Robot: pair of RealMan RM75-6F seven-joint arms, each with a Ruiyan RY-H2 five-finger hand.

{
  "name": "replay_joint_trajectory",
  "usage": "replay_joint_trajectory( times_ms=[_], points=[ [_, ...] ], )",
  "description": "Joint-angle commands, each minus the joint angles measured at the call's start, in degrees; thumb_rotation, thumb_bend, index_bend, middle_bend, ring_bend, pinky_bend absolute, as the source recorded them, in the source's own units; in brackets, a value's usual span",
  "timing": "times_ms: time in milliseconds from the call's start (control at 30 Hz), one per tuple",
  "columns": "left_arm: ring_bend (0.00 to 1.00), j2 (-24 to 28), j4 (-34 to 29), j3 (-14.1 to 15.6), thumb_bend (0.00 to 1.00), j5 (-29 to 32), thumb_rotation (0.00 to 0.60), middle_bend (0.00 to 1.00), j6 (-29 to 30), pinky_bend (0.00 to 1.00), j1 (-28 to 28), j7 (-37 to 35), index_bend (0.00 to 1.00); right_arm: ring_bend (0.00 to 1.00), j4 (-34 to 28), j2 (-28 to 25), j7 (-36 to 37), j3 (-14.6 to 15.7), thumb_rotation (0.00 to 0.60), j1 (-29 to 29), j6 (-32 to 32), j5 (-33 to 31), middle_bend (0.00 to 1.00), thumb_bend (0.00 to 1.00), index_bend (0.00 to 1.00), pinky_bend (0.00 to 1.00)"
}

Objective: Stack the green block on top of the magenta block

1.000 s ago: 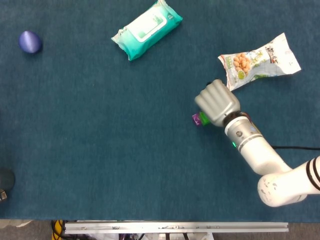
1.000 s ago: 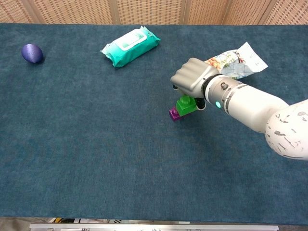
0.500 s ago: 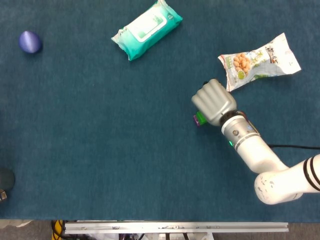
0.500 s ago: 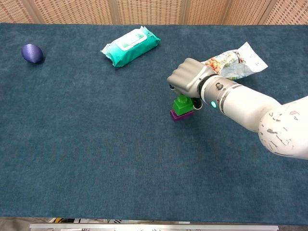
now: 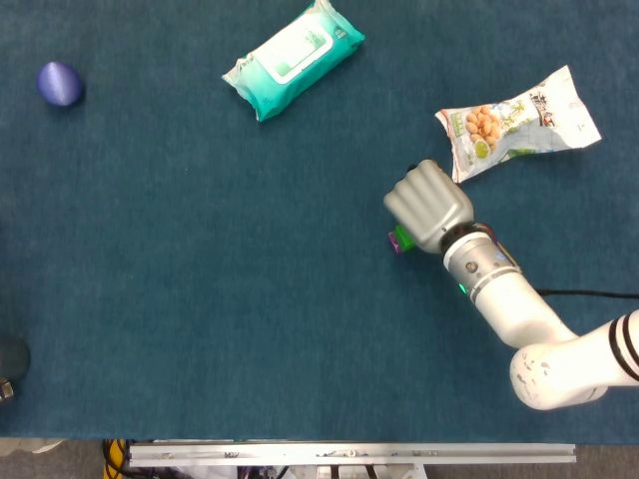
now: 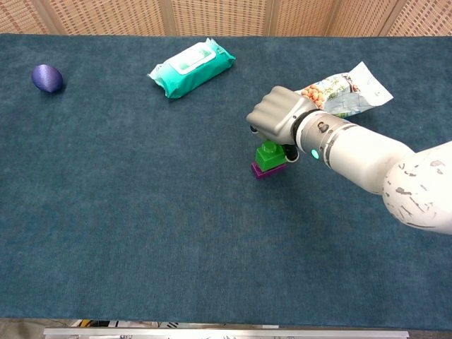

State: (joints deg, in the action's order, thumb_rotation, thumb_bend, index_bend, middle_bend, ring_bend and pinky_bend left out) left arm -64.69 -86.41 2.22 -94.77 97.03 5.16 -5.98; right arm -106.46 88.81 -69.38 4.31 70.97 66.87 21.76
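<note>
Where the head view looks down, the green block [image 5: 402, 238] is mostly hidden under the right hand [image 5: 427, 205]. From the chest, it is seen gripped, seated on the magenta block [image 6: 265, 170] upon the surface [image 6: 141, 212].

magenta block [image 5: 392, 239] mostly hidden under robot hand [image 5: 427, 204]

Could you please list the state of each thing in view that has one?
green block: sits on the magenta block, under the right hand
magenta block: on the table, beneath the green block
right hand: fingers curled over the green block
wipes pack: lid closed
snack bag: lying flat
</note>
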Motion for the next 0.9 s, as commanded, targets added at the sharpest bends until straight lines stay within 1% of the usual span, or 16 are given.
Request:
replay_joint_trajectory(
  times_ms=[33, 267, 900],
  points=[
    [0.29, 0.0, 0.1, 0.0, 0.29, 0.1, 0.6, 0.28, 0.0, 0.18, 0.0, 0.0, 0.26, 0.39, 0.0, 0.1, -0.2, 0.1, 0.6, -0.1, 0.0, 0.1, 0.5, 0.28, 0.64, 0.49],
    [0.29, 0.0, 0.2, 0.0, 0.29, 0.2, 0.6, 0.28, 0.2, 0.18, 0.1, -0.3, 0.26, 0.39, -0.4, 0.1, -0.5, -0.1, 0.6, -0.1, -0.1, 0.2, 0.5, 0.28, 0.64, 0.49],
    [0.29, -0.3, 0.7, 0.0, 0.29, 0.3, 0.6, 0.28, 0.2, 0.18, 0.3, -0.5, 0.26, 0.39, -0.6, 1.2, -3.7, 1.0, 0.6, 0.2, 0.8, 0.3, 0.5, 0.28, 0.64, 0.49]
  ],
)
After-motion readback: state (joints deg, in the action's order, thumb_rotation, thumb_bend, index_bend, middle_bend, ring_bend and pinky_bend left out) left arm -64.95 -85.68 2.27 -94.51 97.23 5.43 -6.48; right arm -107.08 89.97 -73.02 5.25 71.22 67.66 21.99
